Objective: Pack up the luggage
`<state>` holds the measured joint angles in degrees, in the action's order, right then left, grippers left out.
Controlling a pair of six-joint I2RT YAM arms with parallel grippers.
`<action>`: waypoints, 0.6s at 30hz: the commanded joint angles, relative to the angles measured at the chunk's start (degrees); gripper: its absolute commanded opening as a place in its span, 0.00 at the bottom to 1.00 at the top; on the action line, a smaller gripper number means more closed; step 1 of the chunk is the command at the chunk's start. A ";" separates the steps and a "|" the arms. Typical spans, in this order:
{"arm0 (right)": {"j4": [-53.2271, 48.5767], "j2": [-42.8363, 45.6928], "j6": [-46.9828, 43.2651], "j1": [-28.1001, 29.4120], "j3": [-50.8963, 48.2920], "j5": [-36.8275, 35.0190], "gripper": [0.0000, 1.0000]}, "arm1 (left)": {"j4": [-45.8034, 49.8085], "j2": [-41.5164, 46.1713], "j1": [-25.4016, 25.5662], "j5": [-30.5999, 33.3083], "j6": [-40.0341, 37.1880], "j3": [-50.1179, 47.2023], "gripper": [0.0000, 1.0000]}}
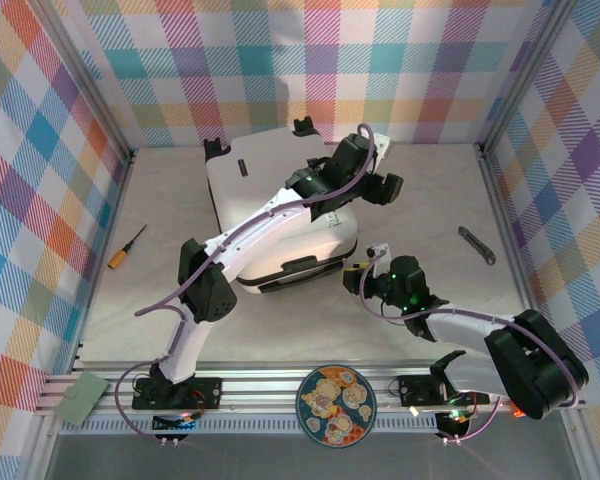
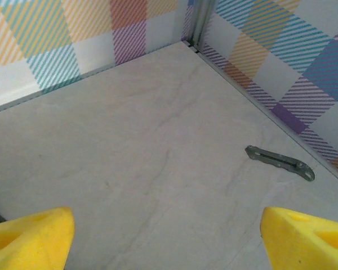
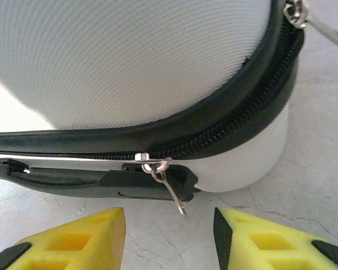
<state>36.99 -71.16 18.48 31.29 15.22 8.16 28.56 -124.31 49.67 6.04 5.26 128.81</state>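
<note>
The luggage [image 1: 235,200] lies flat with its lid down at the middle of the counter [image 1: 420,210], nearer the far edge, its wheels pointing at the far wall.

The left arm rises from the near left corner, bends at the elbow and stretches across the white shell. Its claw [image 1: 384,186] hangs just past the case's far right corner. In the left wrist view the yellow fingers [image 2: 28,236] stand wide apart, with nothing but bare counter between them.

The right arm comes in low from the near right corner, and its claw [image 1: 365,275] sits at the case's near right corner. In the right wrist view its fingers [image 3: 73,244] are partly open, and the metal zipper pull [image 3: 170,191] dangles in the gap, touching neither finger.

The black zipper band [image 3: 231,129] curves round the corner, and a second slider [image 3: 296,11] is cut off at the frame's top right. Whether the zip is closed to the left of the near slider is hard to make out. From above, the left arm hides much of the lid.

An orange-handled screwdriver [image 1: 125,248] lies near the left edge. A grey metal tool [image 1: 477,245] lies near the right edge, well apart from the case. A patterned plate [image 1: 336,405] and a green pad [image 1: 83,398] rest at the near edge.
</note>
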 commanded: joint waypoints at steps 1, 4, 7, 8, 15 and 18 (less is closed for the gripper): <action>3.38 -1.67 -1.24 0.69 1.38 0.83 0.46 | -3.26 -2.65 0.60 -1.52 1.51 3.39 0.86; 3.61 -2.62 -1.25 0.88 1.76 0.98 0.45 | -4.08 -4.32 0.74 -1.79 1.50 4.27 0.86; 3.68 -3.36 -1.35 1.16 1.98 0.89 0.44 | -5.40 -5.71 0.78 -2.10 1.64 4.25 0.86; 3.70 -3.59 -1.45 1.23 2.05 0.81 0.44 | -5.87 -6.14 0.78 -2.27 1.60 4.25 0.86; 4.03 -6.39 -1.78 1.59 3.53 0.70 0.40 | -8.11 -7.86 0.87 -2.27 2.02 4.34 0.86; 4.82 -7.63 -1.57 1.72 3.98 0.35 0.34 | -8.68 -8.27 0.87 -2.26 2.04 4.34 0.86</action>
<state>38.87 -78.00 17.52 32.51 17.76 8.10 22.57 -131.83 49.80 4.49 6.63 131.11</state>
